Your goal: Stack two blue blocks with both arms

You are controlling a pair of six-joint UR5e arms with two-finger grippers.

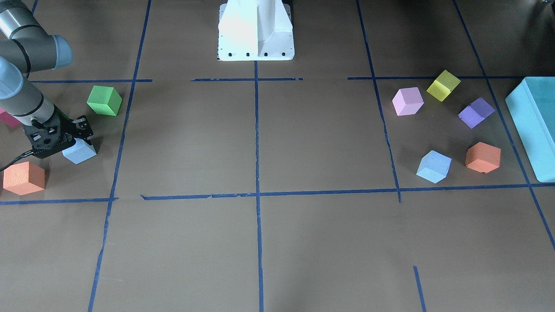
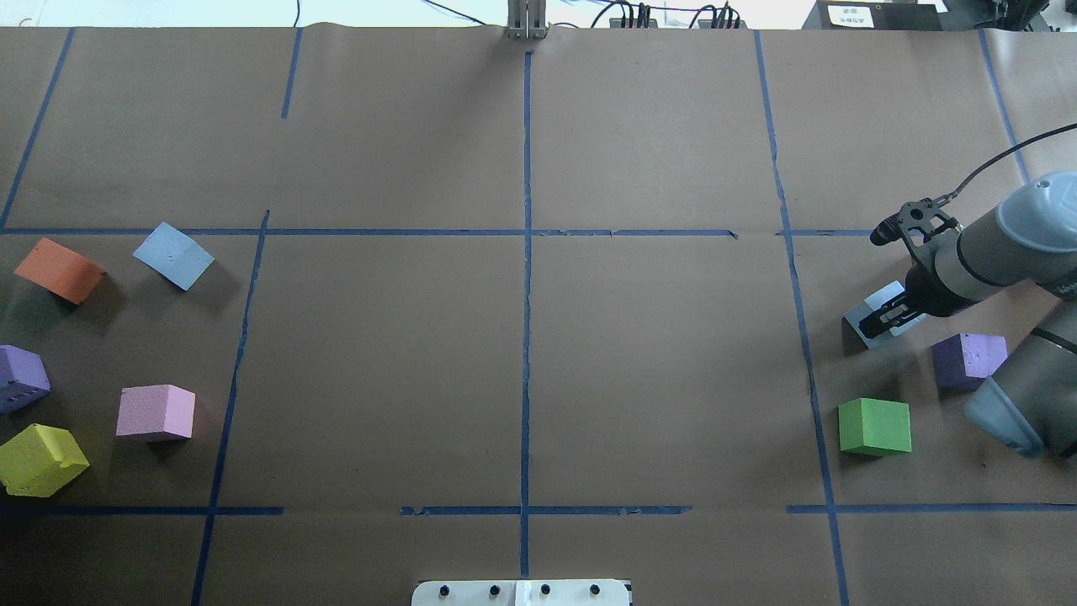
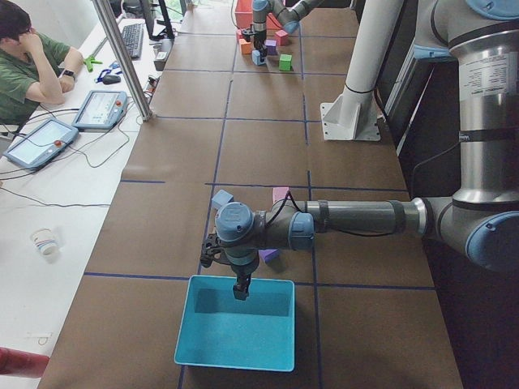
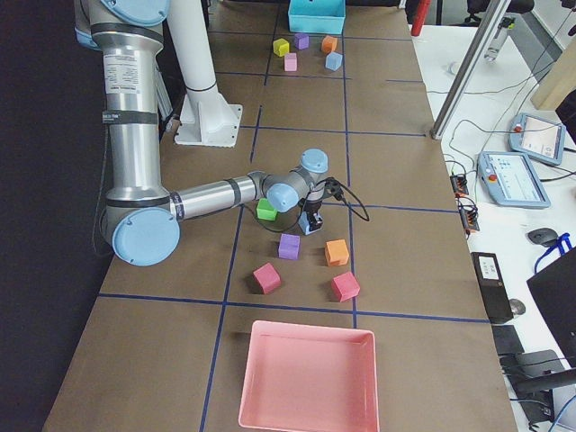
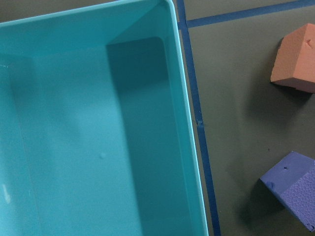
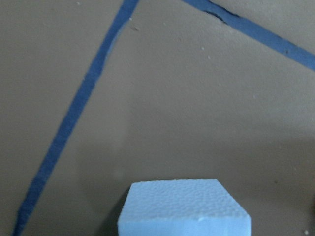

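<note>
Two blue cubes lie well apart in the front-facing view: one blue block [image 1: 433, 167] sits near an orange cube [image 1: 482, 157], and the second blue block [image 1: 80, 152] sits under the right gripper [image 1: 83, 138]. Overhead, that gripper straddles its block on the table, though I cannot tell whether the fingers pinch it. From the left side, the left gripper [image 3: 241, 290] hangs over the teal box [image 3: 235, 356], and I cannot tell whether it is parted or closed.

Brown-papered table [image 2: 656, 126] gridded with blue tape [image 2: 527, 337]. Robot's-left end: teal box [image 3: 231, 340] at the edge; sky-blue block [image 2: 173, 255], orange cube [image 2: 59, 269], purple cube [image 2: 21, 377], pink cube [image 2: 156, 412], yellow cube [image 2: 40, 459]. Right end: pale blue block [image 2: 871, 320], green cube [image 2: 875, 427], violet cube [image 2: 968, 360]; pink tray [image 4: 306, 378] at the edge.
</note>
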